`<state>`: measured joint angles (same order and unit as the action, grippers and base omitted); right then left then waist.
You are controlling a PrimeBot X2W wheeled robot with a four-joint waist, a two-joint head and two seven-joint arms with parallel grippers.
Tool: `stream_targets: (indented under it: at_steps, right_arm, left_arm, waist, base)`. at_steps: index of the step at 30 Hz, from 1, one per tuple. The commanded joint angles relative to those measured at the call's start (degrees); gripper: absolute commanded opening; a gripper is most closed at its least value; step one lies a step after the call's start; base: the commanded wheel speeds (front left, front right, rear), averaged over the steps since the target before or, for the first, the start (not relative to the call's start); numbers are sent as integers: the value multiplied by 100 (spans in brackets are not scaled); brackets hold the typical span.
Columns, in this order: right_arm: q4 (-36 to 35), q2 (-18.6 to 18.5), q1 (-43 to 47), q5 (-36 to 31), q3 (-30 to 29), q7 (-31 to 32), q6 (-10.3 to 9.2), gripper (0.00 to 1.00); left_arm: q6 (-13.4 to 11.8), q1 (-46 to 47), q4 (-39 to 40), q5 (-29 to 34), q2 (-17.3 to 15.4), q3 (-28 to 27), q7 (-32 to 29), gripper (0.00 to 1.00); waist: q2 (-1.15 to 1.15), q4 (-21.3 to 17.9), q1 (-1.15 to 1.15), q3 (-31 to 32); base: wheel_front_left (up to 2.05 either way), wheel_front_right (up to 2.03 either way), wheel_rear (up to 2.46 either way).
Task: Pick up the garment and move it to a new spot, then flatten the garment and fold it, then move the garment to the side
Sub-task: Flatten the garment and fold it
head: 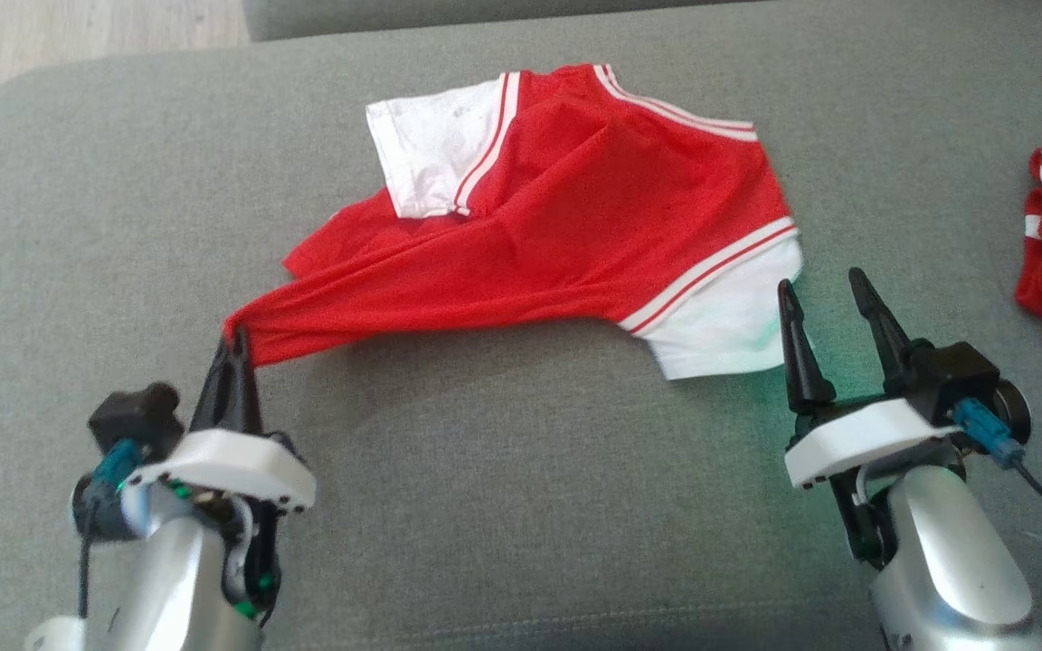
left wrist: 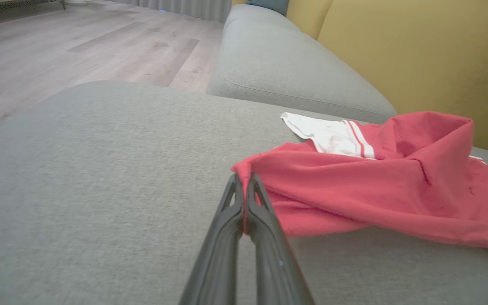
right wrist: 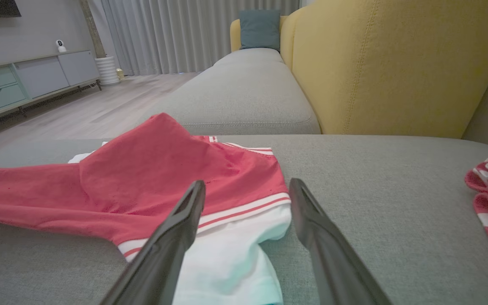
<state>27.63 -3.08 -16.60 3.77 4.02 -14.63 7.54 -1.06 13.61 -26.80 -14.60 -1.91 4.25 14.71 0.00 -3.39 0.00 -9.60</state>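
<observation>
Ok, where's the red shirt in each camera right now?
Head view: red shirt upper centre, one corner pinched by the left claw at lower left.
Left wrist view: centre to right edge, corner at the shut claw tips.
Right wrist view: left half, beyond the open right claw.
Shared landmark: the far white sleeve, barely peeking out in the right wrist view.

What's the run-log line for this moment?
stage: flattening | left tool: shut on corner of red-and-white fabric shirt | right tool: open, by its white sleeve | surface: grey fabric cushion
</observation>
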Motion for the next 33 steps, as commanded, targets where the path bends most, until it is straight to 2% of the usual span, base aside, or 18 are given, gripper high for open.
stream_targets:
  at_steps: [1,4,5,6,16,23,33]
  right_arm:
    - [-139,20,64,52,117,-37,-5,100]
    - [-130,20,115,74,90,-37,-5,100]
    - [-122,20,134,79,84,-37,-5,100]
    - [-114,20,152,83,83,-37,-5,100]
    - [-233,20,351,196,186,-37,-5,100]
    - [-180,20,486,227,209,-37,-5,100]
    - [313,20,342,88,-33,-37,-5,100]
  left_arm:
    - [-44,89,149,44,-97,-256,29,14]
    - [-89,-48,102,86,-97,-453,29,46]
    - [-100,-86,90,117,-97,-496,29,97]
    - [-107,-126,92,146,-97,-527,29,100]
    - [-345,-673,476,516,-97,-490,29,100]
    - [-382,-912,569,572,-97,-303,29,100]
    - [-356,-776,540,491,-97,14,29,100]
  waist:
    - [0,-1,0,42]
    - [0,-19,0,120]
    - [0,-23,0,143]
    - [0,-28,0,168]
    - [0,-38,0,379]
    - [0,11,0,458]
    - [0,147,0,209]
  base:
    - [0,0,0]
    - [0,0,0]
    - [0,0,0]
    - [0,0,0]
    - [0,0,0]
    - [0,0,0]
    - [0,0,0]
